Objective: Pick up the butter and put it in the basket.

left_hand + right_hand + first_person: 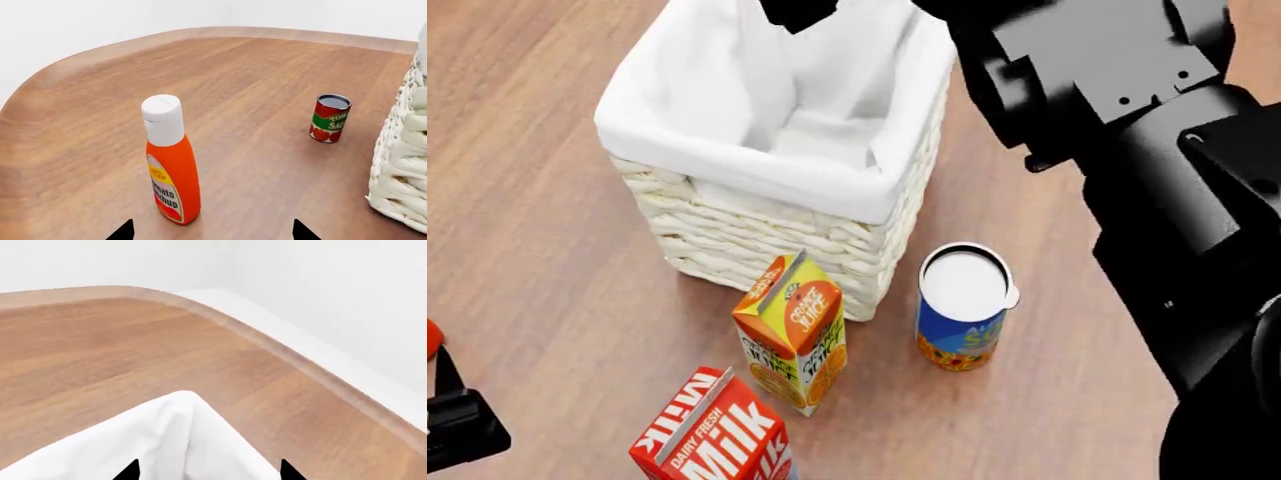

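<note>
So the right arm is reaching out over the basket (777, 205), with the right pincer (208, 471) hanging above the far corner of the white cloth liner (180, 440). From its wrist camera you only get the two dark fingertips (128, 471) poking in at the edge, set apart with nothing visible between them, so I'd call it open and empty. Same story with the left pincer (213, 231): tips spread, nothing in it, parked off to the side and looking at a ketchup bottle (171, 162) and a little tomato sauce can (329, 118) on the counter (253, 75), basket wall just beside the can's side of the view.

Thing is, I can't spot the butter anywhere. It isn't on the counter in any view. Looking down from the head camera, the inside of the basket is just folds of white cloth as far as I can see, but the arm covers the far part and the bottom is hard to read. Around the basket there's an orange juice carton (791, 330) touching or nearly touching the front wall, a milk carton (714, 432) nearer to us, and a blue can with a white lid (964, 320) beside the corner.

My guess: the butter has been dropped in and the job is basically done, with only pulling the arm away left. Can't confirm that though.
</note>
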